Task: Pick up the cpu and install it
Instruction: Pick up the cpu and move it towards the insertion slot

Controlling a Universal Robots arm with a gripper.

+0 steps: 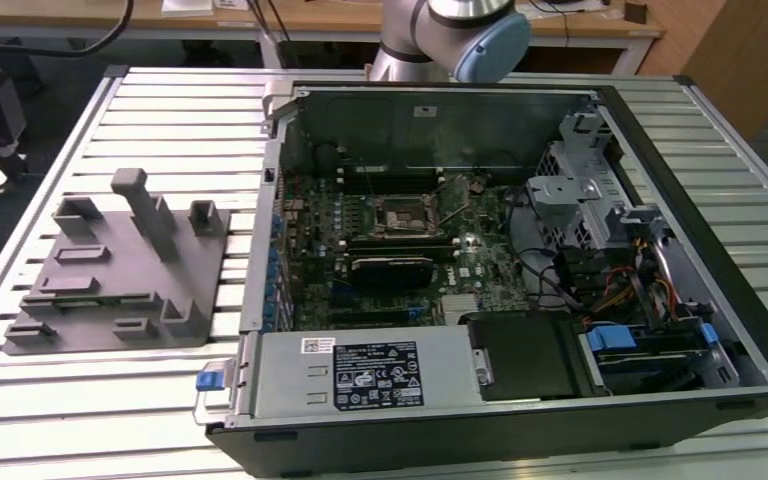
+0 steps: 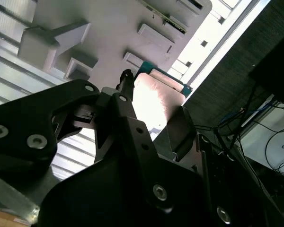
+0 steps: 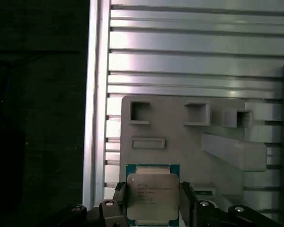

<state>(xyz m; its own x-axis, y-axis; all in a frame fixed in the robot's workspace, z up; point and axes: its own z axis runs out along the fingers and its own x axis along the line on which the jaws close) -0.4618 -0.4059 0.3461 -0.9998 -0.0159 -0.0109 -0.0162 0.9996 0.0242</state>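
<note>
Over the grey fixture plate | tool faces down at it | clamped on opposite edges of the cpu

The cpu has a shiny metal lid; the fixture plate is matt grey plastic, the table ribbed metal.

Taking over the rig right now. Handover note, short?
Gripper: shut on the cpu, fingers on two opposite edges.
Cpu: held in the air, off the grey fixture plate, shiny top facing the first wrist view.
Done: pickup.
Left: install. The cpu is not yet on the motherboard in the open computer case.
</note>
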